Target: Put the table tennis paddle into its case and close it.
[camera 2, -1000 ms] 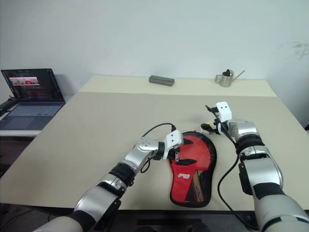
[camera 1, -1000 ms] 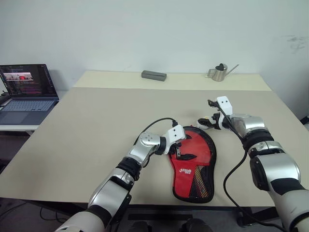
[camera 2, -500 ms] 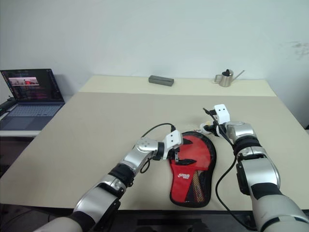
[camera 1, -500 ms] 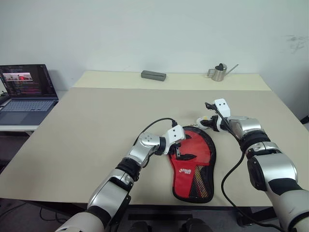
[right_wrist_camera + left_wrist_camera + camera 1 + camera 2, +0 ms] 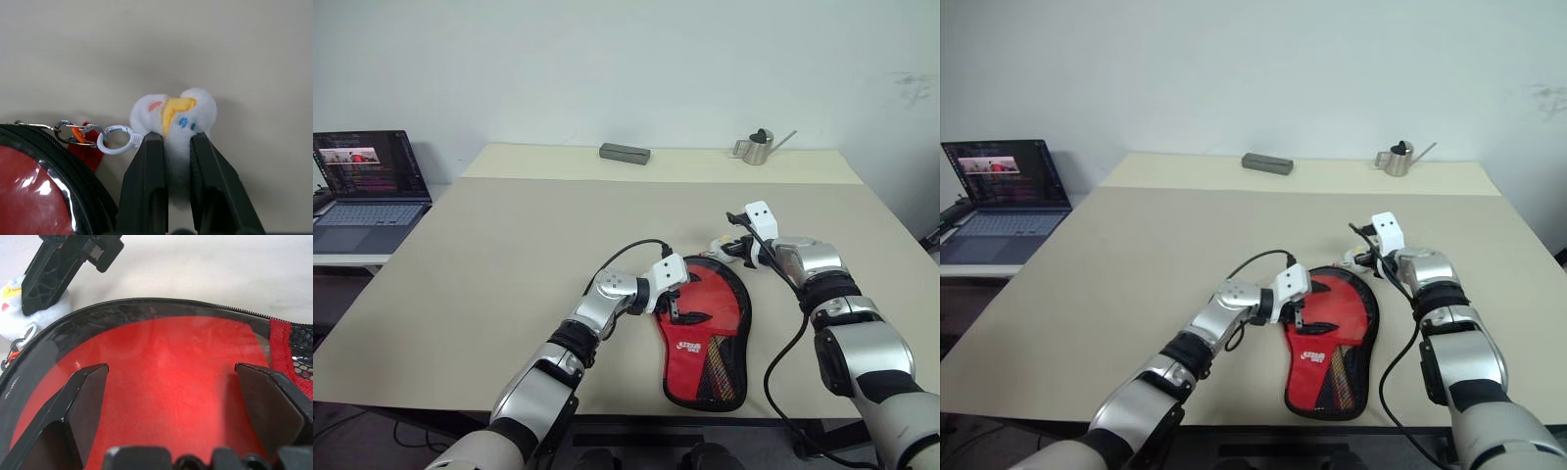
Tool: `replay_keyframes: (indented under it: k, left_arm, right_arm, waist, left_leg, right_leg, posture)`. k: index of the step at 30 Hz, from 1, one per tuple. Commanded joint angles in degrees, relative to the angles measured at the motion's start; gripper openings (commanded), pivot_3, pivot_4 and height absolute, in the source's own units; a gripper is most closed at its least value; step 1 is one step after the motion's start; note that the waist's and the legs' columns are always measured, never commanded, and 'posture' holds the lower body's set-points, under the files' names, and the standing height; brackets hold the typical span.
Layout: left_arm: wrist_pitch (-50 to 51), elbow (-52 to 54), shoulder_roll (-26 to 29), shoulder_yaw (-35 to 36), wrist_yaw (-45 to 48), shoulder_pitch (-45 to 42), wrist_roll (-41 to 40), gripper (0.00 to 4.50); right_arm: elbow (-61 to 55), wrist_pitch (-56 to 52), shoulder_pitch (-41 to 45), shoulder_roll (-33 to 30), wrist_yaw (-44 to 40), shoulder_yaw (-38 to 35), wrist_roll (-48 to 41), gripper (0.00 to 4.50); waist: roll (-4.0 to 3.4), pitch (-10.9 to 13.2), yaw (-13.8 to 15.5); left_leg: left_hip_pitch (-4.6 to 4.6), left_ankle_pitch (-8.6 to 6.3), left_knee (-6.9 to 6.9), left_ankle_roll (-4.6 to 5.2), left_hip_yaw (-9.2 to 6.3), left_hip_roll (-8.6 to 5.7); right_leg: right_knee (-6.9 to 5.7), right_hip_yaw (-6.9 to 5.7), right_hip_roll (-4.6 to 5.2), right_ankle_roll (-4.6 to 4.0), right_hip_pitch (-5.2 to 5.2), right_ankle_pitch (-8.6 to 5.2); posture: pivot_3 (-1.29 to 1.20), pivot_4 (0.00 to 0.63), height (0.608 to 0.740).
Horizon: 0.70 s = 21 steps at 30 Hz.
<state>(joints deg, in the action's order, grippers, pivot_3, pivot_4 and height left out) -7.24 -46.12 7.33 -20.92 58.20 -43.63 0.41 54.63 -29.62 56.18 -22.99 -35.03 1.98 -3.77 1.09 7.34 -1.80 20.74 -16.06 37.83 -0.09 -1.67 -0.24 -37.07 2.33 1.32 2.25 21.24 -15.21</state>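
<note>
White wall behind, and a broad beige table (image 5: 509, 255) fills the scene, a second pale table butted against its far edge. Off to the far left sits an open dark laptop (image 5: 367, 191) with a lit screen. Near the front edge, right of centre, lies the black paddle-shaped fabric case (image 5: 736, 328), its red front with a white logo facing up, and the round red rubber-faced table tennis paddle (image 5: 171, 382) lies inside it under a glossy clear film. On the far table rest a flat grey rectangular block (image 5: 625, 153) and, further right, a small metal watering can (image 5: 759, 147). Left gripper (image 5: 677, 305) rests on the case over the paddle's face, fingers spread wide, holding nothing. Right gripper (image 5: 168, 147) is at the case's far edge, fingers pinched onto the small white fluffy charm (image 5: 181, 115) with its yellow beak, clipped by a white ring to the case's zip.
</note>
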Motion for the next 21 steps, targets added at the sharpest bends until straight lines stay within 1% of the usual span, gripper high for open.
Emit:
replay_keyframes:
  k: [1,3,4,10,17,21]
  left_arm:
    - [4.02,-7.79,2.2,-4.94,-0.2,5.67,6.96,4.5]
    - [4.32,-7.44,2.03,-4.79,0.05,5.81,6.63,4.5]
    - [4.53,-7.15,1.92,-4.77,0.26,5.88,6.48,4.5]
    - [4.9,-6.64,1.68,-5.04,0.95,6.24,6.44,4.5]
    - [5.33,-6.46,1.83,-5.52,1.58,6.45,6.92,4.5]
    - [5.39,-6.62,2.05,-5.75,1.72,6.46,7.25,4.5]
  right_arm:
    - [-4.36,-0.79,-1.61,-4.12,-0.62,0.47,1.91,0.19]
    - [-8.02,-0.34,-3.53,-6.21,-1.49,1.77,3.26,0.19]
    - [-10.72,-1.16,-4.66,-7.27,-2.03,1.95,3.27,0.19]
    - [-25.78,-4.98,-12.04,-12.73,-4.44,2.73,3.95,0.19]
    - [-48.15,-13.76,-22.21,-20.7,-9.78,0.76,0.69,0.19]
    - [-58.65,-18.4,-27.69,-25.69,-12.86,-0.8,-2.11,0.18]
  waist:
    - [0.0,0.0,0.04]
    - [0.0,0.0,0.06]
    - [0.0,0.0,0.11]
    - [-0.07,-0.02,0.09]
    - [-0.05,-0.01,0.28]
    - [0.15,0.13,0.25]
  left_leg:
    - [0.01,0.0,0.0,0.0,-0.02,0.0]
    - [0.02,0.0,-0.01,0.0,-0.03,0.0]
    - [0.02,0.0,-0.02,0.0,-0.03,0.0]
    - [0.05,-0.04,-0.06,0.05,-0.04,0.0]
    - [0.12,-0.12,-0.07,0.15,-0.04,-0.03]
    - [0.13,-0.15,-0.08,0.13,-0.06,-0.03]
  right_leg:
    - [0.01,-0.02,0.0,0.01,0.0,-0.01]
    - [0.03,-0.02,0.0,0.07,0.0,-0.04]
    - [0.05,-0.03,0.0,0.25,0.0,-0.15]
    - [0.11,-0.02,0.03,0.28,0.01,-0.19]
    - [0.19,-0.03,0.02,0.39,0.03,-0.27]
    - [0.23,-0.05,0.04,0.41,0.03,-0.3]
  posture:
    - [0.0,0.15,0.74]
    - [0.0,0.15,0.74]
    - [0.0,0.15,0.74]
    - [0.0,0.15,0.74]
    - [0.0,0.15,0.74]
    - [0.0,0.15,0.74]
